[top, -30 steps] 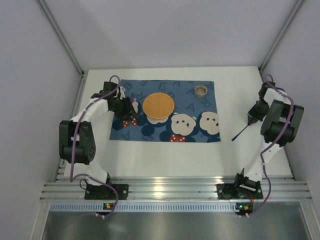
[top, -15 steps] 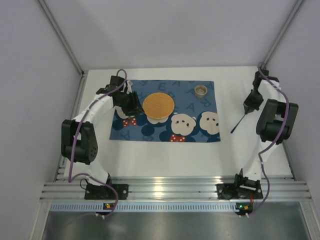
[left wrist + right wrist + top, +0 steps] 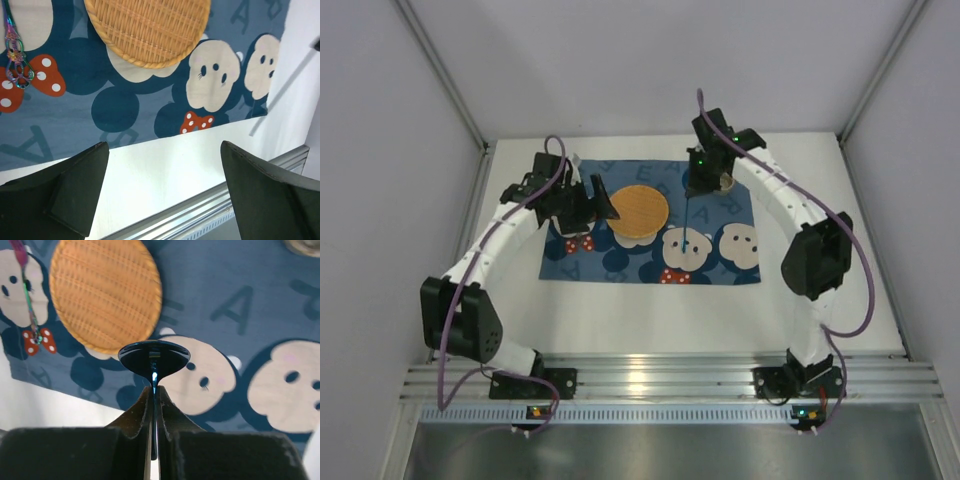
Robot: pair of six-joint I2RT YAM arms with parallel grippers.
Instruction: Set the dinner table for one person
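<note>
The white dinner table (image 3: 650, 310) carries a blue bear-patterned placemat (image 3: 720, 262) with a round wicker plate (image 3: 637, 211) on it. My left gripper (image 3: 598, 205) hovers at the plate's left edge, open and empty (image 3: 162, 192). An iridescent utensil (image 3: 15, 55) lies on the mat left of the plate (image 3: 150, 30). My right gripper (image 3: 696, 184) hangs over the mat's right half, shut on a dark blue spoon (image 3: 154, 359). Its handle is pinched between the fingers (image 3: 136, 412), bowl pointing down over a bear face. The spoon (image 3: 687, 225) shows as a thin blue line from above.
A small round cup (image 3: 724, 181) stands at the mat's far right corner, partly behind my right wrist, and its rim (image 3: 305, 245) shows in the right wrist view. Grey walls enclose the table on three sides. An aluminium rail (image 3: 650, 378) runs along the near edge.
My left gripper has opened and lifted off the iridescent utensil, which now lies on the mat. My right arm has swung from the table's right side to over the mat, carrying the spoon.
</note>
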